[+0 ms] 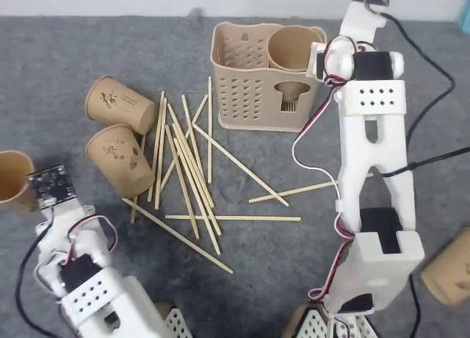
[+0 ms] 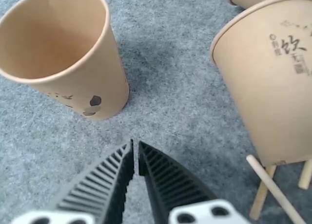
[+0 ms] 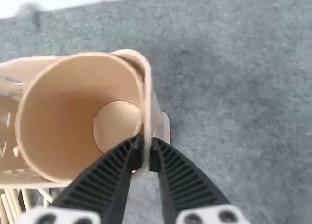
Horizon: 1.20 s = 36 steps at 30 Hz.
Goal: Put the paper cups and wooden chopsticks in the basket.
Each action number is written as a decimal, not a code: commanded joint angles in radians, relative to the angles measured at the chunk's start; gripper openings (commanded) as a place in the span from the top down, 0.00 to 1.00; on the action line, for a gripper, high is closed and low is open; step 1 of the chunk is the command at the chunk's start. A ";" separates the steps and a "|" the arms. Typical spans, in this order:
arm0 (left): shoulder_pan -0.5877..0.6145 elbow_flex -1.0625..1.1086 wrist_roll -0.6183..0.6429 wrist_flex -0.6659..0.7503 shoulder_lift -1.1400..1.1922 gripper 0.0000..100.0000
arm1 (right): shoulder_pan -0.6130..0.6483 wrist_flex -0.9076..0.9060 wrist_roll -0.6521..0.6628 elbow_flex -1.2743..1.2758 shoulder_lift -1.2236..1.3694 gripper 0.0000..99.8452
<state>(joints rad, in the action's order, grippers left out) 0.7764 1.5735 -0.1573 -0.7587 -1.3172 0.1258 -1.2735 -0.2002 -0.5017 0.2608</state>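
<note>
1. The held cup (image 3: pixel 73 121) stands in the right compartment of the basket (image 1: pixel 250 95), far centre of the table (image 1: pixel 279 268). The right jaws are pinched shut on its rim. Risk: lifting away before they open carries the cup out with them, and the thin wall may crease.
2. The basket looks light, and the right jaws sit against its wall. Risk: a sideways retreat drags or tips it.
3. The left jaws are closed and empty at near left, aimed between the left-edge cup (image 2: pixel 58 53) and the lying cup (image 2: pixel 268 78). Risk: advancing unopened shoves either cup away.
4. The lying cup and the second lying cup (image 1: pixel 121 103) rest left of the chopsticks (image 1: pixel 192 169). Risk: a nudge likely rolls them.
5. The chopsticks lie crossed on the near side of the basket. Risk: they look thin enough to slip, and lifting one stirs the rest.
6. The right-edge cup (image 1: pixel 449 278) sits close to the right arm. Risk: it gets knocked.
</note>
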 commanded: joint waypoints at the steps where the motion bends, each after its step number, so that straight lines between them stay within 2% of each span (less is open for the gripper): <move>1: -0.009 -0.002 -0.008 0.026 -0.015 0.98 | 0.005 0.004 0.006 0.002 0.015 0.99; 6: -0.009 -0.002 -0.008 0.026 -0.015 0.98 | 0.005 -0.058 0.008 -0.037 0.001 0.99; 15: -0.011 -0.002 -0.008 0.026 -0.015 0.98 | 0.018 -0.380 0.051 -0.298 -0.015 0.99; 21: -0.011 -0.002 -0.008 0.026 -0.015 0.98 | 0.013 -0.509 0.057 -0.436 -0.018 0.99; 28: -0.011 -0.002 -0.008 0.026 -0.015 0.98 | 0.013 -0.526 0.100 -0.430 -0.024 0.99; 36: -0.011 -0.002 -0.008 0.026 -0.015 0.98 | 0.025 -0.527 0.146 -0.173 -0.151 0.99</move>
<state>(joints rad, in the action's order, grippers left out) 0.7718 1.5735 -0.1573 -0.7587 -1.3172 0.1289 -1.7568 -0.0821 -0.7442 0.2302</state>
